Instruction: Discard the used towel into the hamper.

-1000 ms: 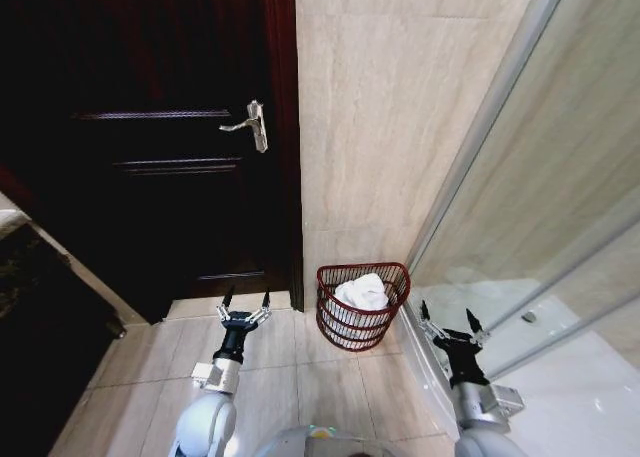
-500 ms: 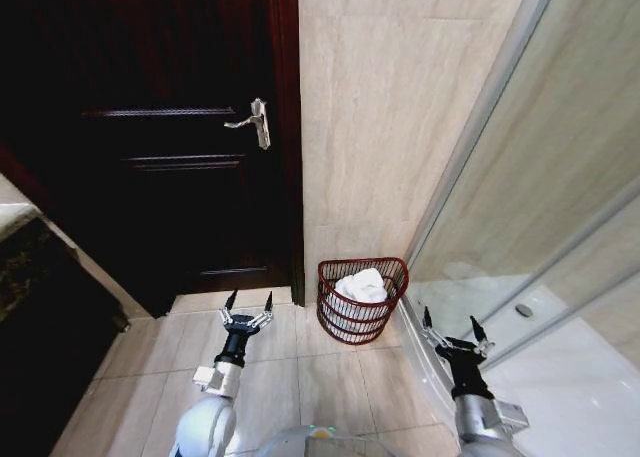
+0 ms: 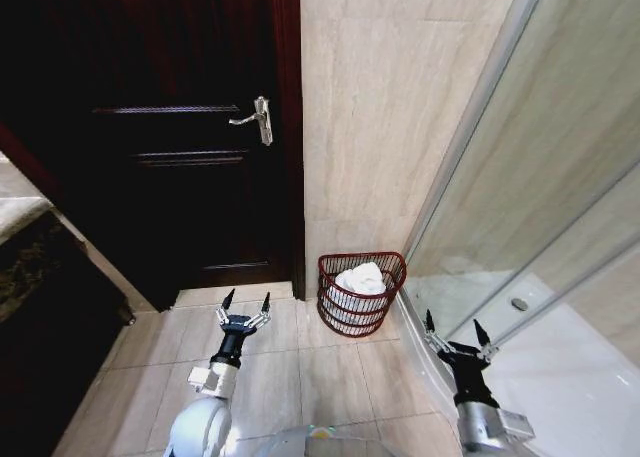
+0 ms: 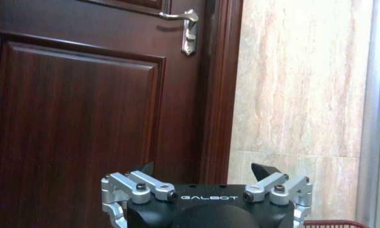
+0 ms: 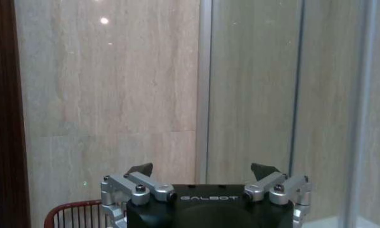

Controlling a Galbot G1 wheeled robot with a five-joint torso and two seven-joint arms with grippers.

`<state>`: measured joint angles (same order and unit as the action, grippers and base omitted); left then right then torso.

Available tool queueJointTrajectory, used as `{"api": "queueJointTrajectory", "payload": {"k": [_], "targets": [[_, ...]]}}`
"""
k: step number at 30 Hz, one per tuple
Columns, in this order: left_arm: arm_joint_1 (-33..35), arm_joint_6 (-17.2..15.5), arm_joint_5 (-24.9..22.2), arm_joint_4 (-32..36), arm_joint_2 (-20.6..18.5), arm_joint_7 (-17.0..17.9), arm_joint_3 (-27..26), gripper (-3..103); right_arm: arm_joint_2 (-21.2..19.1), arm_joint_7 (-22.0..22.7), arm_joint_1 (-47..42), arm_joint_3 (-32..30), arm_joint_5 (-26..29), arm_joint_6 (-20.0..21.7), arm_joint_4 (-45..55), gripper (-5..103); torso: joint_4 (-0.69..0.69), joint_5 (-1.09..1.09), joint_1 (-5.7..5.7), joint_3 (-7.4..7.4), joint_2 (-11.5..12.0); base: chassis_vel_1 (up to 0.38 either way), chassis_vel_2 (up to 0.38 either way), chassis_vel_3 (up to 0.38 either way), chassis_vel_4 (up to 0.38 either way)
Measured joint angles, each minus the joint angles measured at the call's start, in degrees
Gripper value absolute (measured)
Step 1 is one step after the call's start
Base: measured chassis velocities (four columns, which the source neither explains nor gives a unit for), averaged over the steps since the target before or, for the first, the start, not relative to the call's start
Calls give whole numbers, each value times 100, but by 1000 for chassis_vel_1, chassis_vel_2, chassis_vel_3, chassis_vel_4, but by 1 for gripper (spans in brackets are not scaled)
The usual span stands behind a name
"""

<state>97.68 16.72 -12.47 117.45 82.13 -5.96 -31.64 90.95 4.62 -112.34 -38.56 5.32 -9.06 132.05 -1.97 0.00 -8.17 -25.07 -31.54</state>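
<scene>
the towel point(image 3: 361, 278) already sits bunched in the hamper point(image 3: 361, 294), which stands on the floor against the wall just beside the door; we'd guess it's soft and light, easiest pinched at a raised fold. our left end effector point(image 3: 243, 307) hangs short of the hamper on its door side and our right end effector point(image 3: 454, 333) on its other side, both spread apart and holding nothing.

White towel point(image 3: 361, 278) in hamper point(image 3: 362, 295) (floor corner), 2 claws spread wide.

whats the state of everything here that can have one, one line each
small round red-brown open-weave wire hamper: upright on the floor, holding a towel
white towel: bunched inside the hamper
dark wooden door: shut
silver door handle: level
left gripper: open, empty
right gripper: open, empty
</scene>
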Motion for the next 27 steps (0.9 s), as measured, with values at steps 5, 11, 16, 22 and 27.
{"api": "queueJointTrajectory", "payload": {"k": [5,11,16,22,27], "targets": [[-2,34,-3,-1,9,-40,19,100,17,14,-29,-2,0,-33,10,100,0,0,0,1,1,70,-64,-60,67],[7,34,-6,-18,10,-45,19,100,51,22,-44,10,-7,-62,23,100,0,0,32,44,77,50,-58,-55,66],[10,48,-9,-39,10,-45,12,100,65,22,-64,24,-30,-109,12,100,0,0,82,115,199,26,-35,-31,33],[4,57,-3,-55,13,-45,19,100,71,22,-80,36,-36,-155,-29,100,0,0,148,203,352,52,-46,-39,39],[7,65,12,-62,28,-45,23,100,63,23,-105,39,-37,-216,-80,100,0,0,197,292,489,56,-52,-59,29]]}}
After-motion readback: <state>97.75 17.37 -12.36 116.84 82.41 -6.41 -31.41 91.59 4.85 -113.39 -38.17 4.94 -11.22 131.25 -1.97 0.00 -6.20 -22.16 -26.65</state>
